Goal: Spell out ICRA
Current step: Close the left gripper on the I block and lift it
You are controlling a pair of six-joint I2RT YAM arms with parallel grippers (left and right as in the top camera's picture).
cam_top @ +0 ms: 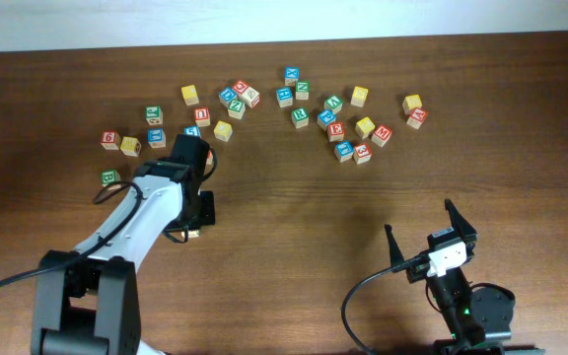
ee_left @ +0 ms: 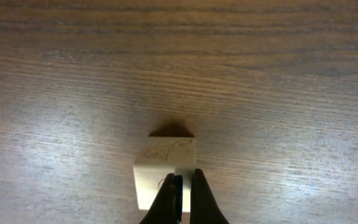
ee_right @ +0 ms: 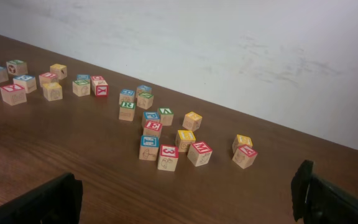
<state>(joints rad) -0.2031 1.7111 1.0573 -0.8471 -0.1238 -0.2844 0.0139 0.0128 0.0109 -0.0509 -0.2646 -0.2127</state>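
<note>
Left hand [ee_left: 184, 179] closed; brown wood table [cam_top: 304, 212], white wall [ee_right: 229, 50]

Left claw [ee_left: 187, 178] pinched closed, right claw [cam_top: 418, 218] spread wide.

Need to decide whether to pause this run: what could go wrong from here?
1. The left gripper is shut, with its fingertips over the pale cube rather than around it, so a nudge may skid it or tip it onto a wrong face.
2. Loose blocks such as the blue block lie close beside that arm; a swing could scatter them.
</note>
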